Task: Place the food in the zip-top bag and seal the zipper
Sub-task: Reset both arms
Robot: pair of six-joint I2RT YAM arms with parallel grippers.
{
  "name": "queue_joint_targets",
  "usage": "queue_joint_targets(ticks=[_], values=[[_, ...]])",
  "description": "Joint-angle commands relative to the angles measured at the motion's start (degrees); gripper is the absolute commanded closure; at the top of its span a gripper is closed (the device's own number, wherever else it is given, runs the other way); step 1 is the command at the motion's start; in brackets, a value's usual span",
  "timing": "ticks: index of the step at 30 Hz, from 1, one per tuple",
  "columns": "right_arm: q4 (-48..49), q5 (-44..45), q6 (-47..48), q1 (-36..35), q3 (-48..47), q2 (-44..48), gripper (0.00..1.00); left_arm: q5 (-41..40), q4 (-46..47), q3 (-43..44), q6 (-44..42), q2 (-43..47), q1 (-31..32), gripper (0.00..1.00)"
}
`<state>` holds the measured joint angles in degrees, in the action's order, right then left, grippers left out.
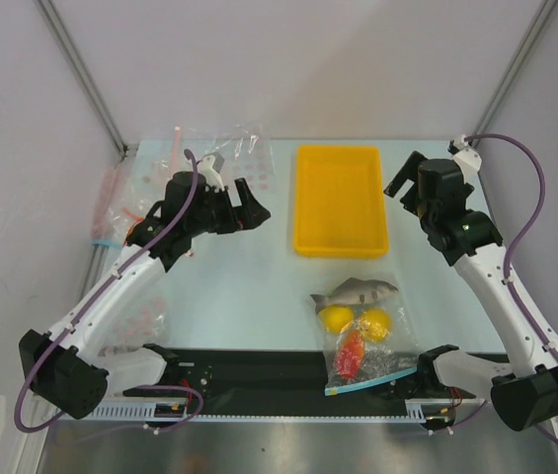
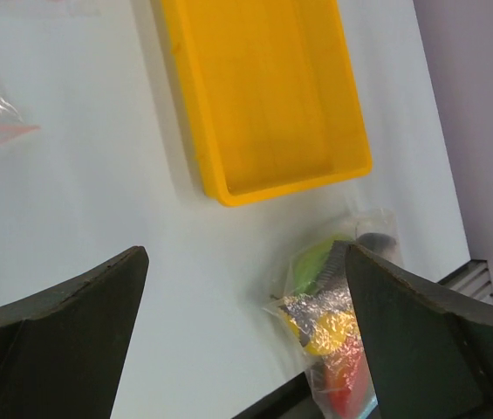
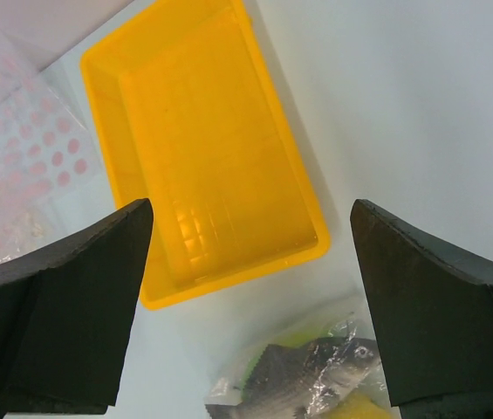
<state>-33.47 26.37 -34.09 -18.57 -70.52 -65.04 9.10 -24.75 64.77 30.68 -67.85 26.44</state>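
Note:
The zip-top bag lies flat on the table in front of the yellow tray. Inside it is the food: a grey fish, two yellow fruits and a red piece. Its teal zipper rests on the black strip at the near edge. My left gripper hangs open left of the tray, empty. My right gripper hangs open to the tray's right, also empty. In the left wrist view the bag shows a green vegetable. The right wrist view shows the fish.
The yellow tray holds nothing. Spare clear bags with pink markings lie at the back left, along the left edge and near the left arm's base. A black strip runs along the near edge.

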Motion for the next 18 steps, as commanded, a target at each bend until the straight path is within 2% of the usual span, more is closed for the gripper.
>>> queue_joint_targets(ticks=[1,18], values=[[-1.9,-1.1,-5.2,0.0,-0.7,1.6,0.00,4.4,5.1,-4.8,7.8,2.6,-0.1,0.00],[-4.2,-3.9,-10.0,-0.1,3.5,1.1,0.00,4.9,4.6,-9.0,7.6,5.2,-0.1,0.00]])
